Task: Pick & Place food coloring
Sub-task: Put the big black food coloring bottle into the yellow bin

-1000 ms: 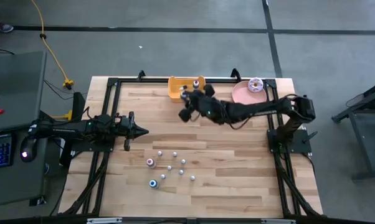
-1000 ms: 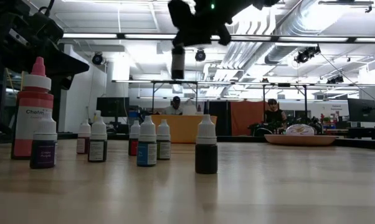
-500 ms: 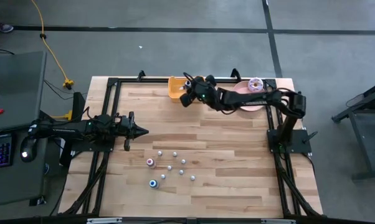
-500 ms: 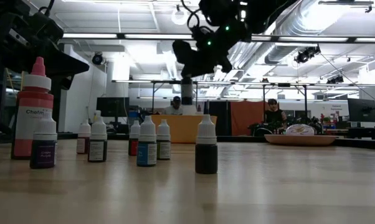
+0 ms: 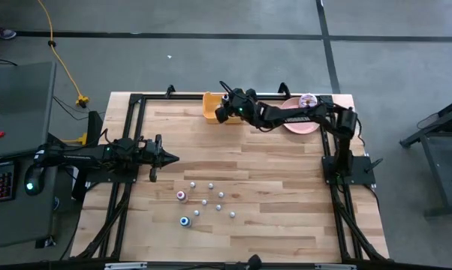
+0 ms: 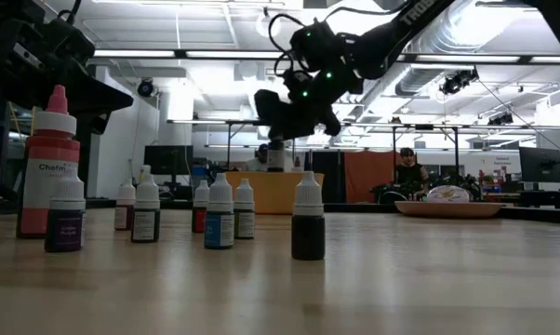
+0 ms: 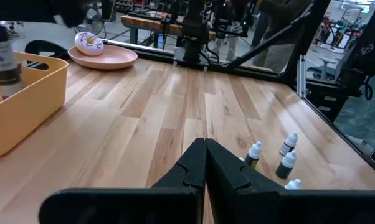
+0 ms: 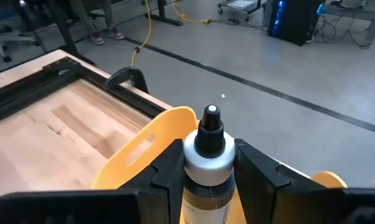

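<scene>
Over the yellow plastic bin (image 5: 213, 106), the right gripper (image 5: 224, 109), already hovering there, stays clamped on a white-capped food coloring bottle (image 8: 206, 163), ready for release; the left gripper (image 5: 170, 157) waits, fingers together.

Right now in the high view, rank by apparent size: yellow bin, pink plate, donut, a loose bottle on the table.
1. Yellow bin and pink plate: look alike, both partly hidden by the right arm, so unranked.
2. Donut.
3. Loose bottle, smallest.
</scene>
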`<state>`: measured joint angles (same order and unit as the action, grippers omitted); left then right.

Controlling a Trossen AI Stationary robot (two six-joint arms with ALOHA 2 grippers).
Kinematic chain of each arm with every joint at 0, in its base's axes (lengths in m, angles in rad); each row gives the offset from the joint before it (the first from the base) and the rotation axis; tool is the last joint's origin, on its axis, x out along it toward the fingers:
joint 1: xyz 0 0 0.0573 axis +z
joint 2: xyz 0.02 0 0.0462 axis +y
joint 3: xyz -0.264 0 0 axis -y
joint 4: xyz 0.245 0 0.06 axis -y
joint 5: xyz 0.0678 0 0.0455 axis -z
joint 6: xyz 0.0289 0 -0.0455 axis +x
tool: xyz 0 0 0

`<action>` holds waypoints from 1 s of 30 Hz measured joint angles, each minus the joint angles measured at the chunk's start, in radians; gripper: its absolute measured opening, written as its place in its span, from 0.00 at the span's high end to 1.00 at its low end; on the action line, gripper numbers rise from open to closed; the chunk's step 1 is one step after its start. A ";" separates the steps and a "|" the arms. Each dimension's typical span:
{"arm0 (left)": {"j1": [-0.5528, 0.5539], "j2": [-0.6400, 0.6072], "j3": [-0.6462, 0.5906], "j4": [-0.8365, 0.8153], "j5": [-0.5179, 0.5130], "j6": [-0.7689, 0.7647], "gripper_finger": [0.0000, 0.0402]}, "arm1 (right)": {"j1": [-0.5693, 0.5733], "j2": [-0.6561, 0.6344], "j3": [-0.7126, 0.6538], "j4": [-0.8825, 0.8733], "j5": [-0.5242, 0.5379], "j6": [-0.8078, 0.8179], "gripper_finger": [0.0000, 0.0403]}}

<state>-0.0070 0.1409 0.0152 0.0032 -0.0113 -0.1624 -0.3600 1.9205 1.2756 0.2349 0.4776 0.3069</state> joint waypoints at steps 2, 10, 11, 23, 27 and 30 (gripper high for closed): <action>0.000 0.000 0.000 0.000 0.000 0.000 1.00 | -0.009 0.022 0.039 -0.021 -0.010 -0.009 0.74; 0.000 0.000 0.000 0.000 0.000 0.000 1.00 | -0.041 0.124 0.194 -0.124 -0.014 -0.003 0.74; 0.000 0.000 0.000 0.000 0.000 0.000 1.00 | -0.045 0.133 0.204 -0.124 -0.015 -0.001 0.74; 0.000 0.000 0.000 0.000 0.000 0.000 1.00 | -0.079 0.153 0.216 -0.171 0.033 0.007 0.74; 0.000 0.000 0.000 0.000 0.000 0.000 1.00 | -0.085 0.153 0.216 -0.187 0.028 0.016 0.74; 0.000 0.000 0.000 0.000 0.000 0.000 1.00 | -0.090 0.157 0.216 -0.211 0.031 0.049 0.74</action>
<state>-0.0068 0.1407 0.0151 0.0032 -0.0113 -0.1627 -0.4502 2.0772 1.4914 0.0235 0.5085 0.3559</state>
